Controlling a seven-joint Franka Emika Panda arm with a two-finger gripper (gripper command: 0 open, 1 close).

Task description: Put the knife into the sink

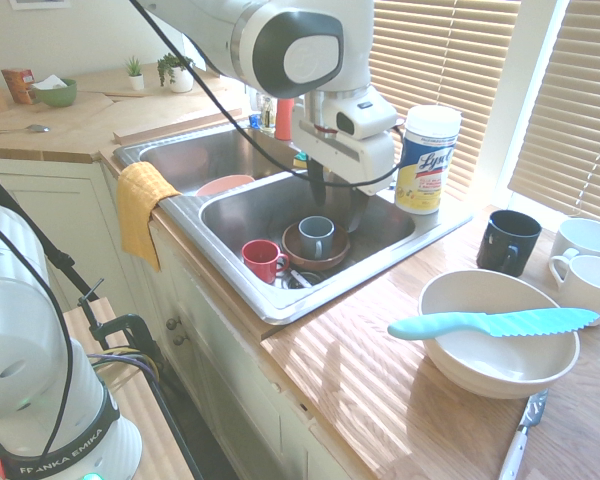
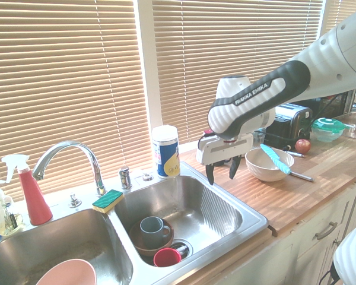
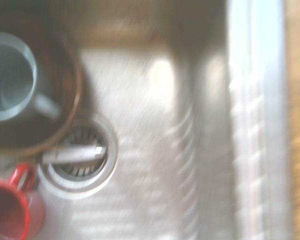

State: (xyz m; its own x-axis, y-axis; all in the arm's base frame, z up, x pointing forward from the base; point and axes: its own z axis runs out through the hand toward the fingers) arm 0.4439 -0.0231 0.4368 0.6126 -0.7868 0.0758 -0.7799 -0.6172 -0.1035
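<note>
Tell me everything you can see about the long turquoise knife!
The knife is long and turquoise all over, and looks like plastic. It has a smooth, rounded handle at one end and a wide blade with a wavy, toothed edge. It lies flat across the top of the big white bowl, resting on the rim, with its handle and tip poking out past opposite sides. The bowl stands on the wooden counter, beside the sink. The pincer isn't touching the knife.

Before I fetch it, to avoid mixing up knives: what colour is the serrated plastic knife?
Turquoise all over, handle and blade; clearest in the first exterior view.
</note>
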